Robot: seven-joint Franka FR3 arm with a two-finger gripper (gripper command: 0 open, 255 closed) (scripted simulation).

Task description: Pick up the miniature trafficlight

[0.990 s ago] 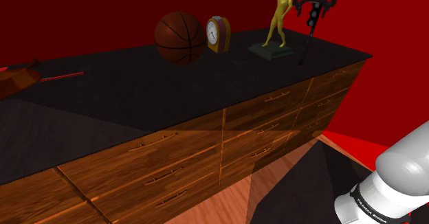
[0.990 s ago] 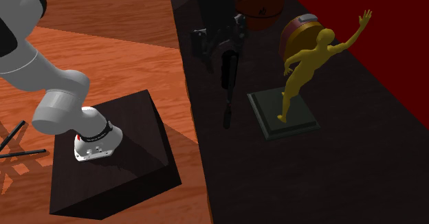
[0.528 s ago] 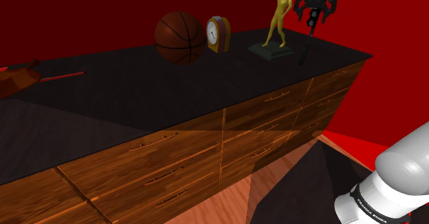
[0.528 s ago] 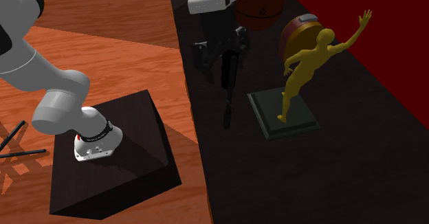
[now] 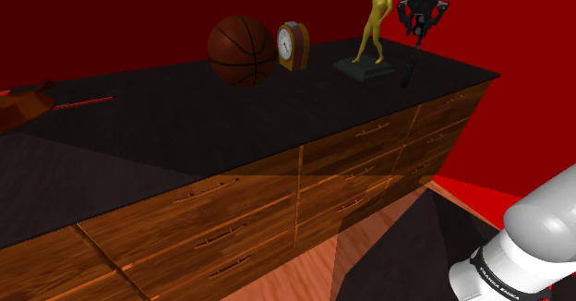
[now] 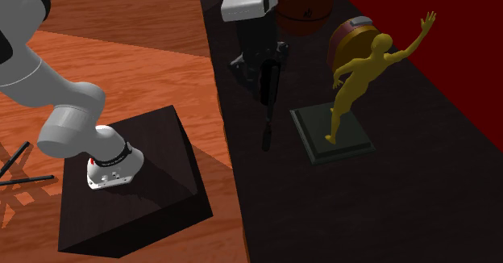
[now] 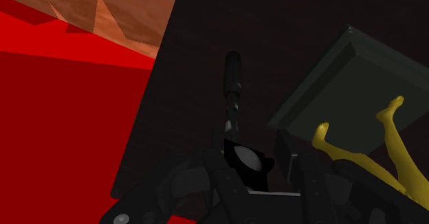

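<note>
Looking down from the shoulder view, you'll find the miniature traffic light [image 5: 409,64] at about 1 o'clock in the picture. It is a thin dark pole standing near the far corner of the dark countertop [image 5: 185,114]. The gripper [image 5: 420,33] hangs straight above it, and its jaws are drawn in against the head of the light, clasping it from both sides. The foot of the pole rests on the countertop.

In the second exterior view the gripper [image 6: 264,66] comes in from 12 o'clock. Its black fingers [image 6: 282,52] sit either side of the light's head, and the pole [image 6: 267,108] runs down toward 6 o'clock to its foot. The gold statue [image 6: 363,76] stands on its dark square base [image 6: 322,144] just beside the light, at its 3 o'clock. In the shoulder view the statue [image 5: 374,22] is at the light's 9 o'clock. Further along at 9 o'clock stand a small clock [image 5: 294,46] and then a basketball [image 5: 242,50], both well apart from the light.

From the wrist view you see the light's head with a pale round lens sitting in the gripper [image 7: 251,171], and the pole [image 7: 233,78] stretching away from it. The statue's legs [image 7: 395,140] and base [image 7: 350,85] are close by.

Wooden drawers [image 5: 277,207] front the cabinet below the countertop, and red walls [image 5: 138,13] stand behind it.
</note>
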